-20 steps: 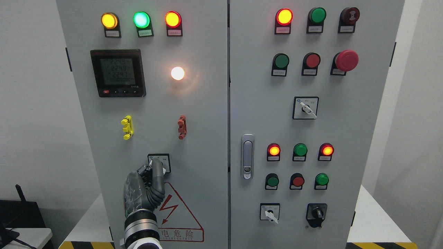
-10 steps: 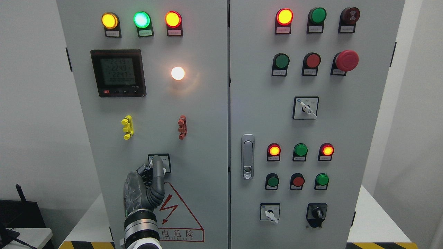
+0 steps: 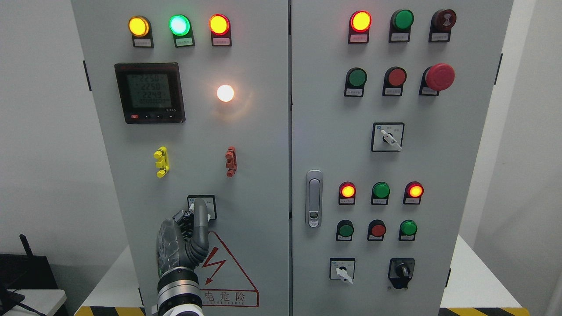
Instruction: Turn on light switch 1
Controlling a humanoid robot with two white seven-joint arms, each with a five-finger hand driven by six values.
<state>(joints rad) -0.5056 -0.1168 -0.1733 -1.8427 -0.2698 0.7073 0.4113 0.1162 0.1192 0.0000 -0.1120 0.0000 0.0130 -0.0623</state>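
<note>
As my left hand (image 3: 184, 239) came up from the bottom edge, its fingers (image 3: 200, 219) lay curled over the light switch (image 3: 202, 206), low on the left door above the warning triangle (image 3: 228, 274). I could not tell if they truly clamped the knob, because the hand hid it. I judged that I was in the turning step, or just at its end. Higher on the same door a white lamp (image 3: 225, 93) glowed beside the meter (image 3: 150, 92). If that lamp answered to this switch, the next move called for releasing the fingers and drawing away without twisting back.
</note>
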